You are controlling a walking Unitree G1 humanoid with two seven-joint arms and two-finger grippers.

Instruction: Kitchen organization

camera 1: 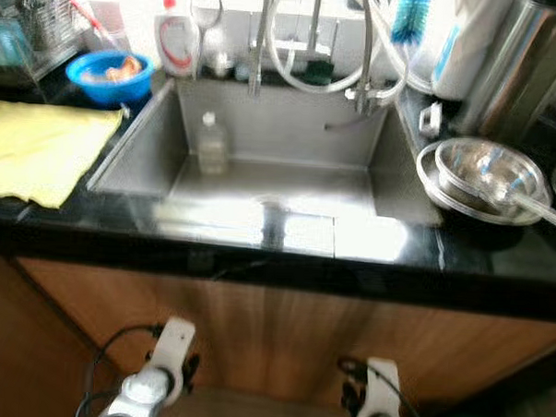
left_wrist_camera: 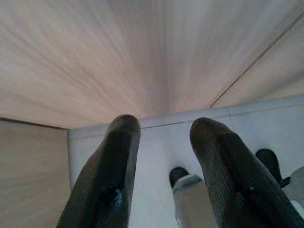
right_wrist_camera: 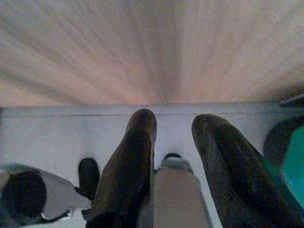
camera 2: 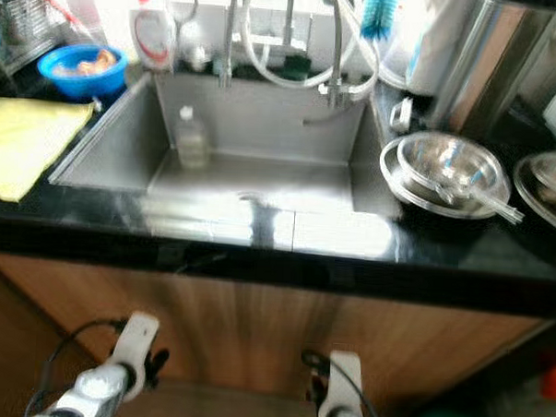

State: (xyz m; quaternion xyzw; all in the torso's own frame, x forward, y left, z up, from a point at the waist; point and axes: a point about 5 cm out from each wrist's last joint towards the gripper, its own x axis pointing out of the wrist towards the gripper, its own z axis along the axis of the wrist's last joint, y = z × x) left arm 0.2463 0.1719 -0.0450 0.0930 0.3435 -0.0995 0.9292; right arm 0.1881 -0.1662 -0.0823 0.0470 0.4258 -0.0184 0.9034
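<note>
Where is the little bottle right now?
In the left eye view the small clear bottle stands upright inside the steel sink, near its back left corner, below the blue bowl on the counter.

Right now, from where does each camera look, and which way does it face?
Left eye: on the head, looking down at the sink; both arms hang low.
Right eye: same scene; both views share the bottle.
Left wrist: faces down the wooden cabinet to the floor, past the open left gripper.
Right wrist: the same, past the open right gripper.
</note>
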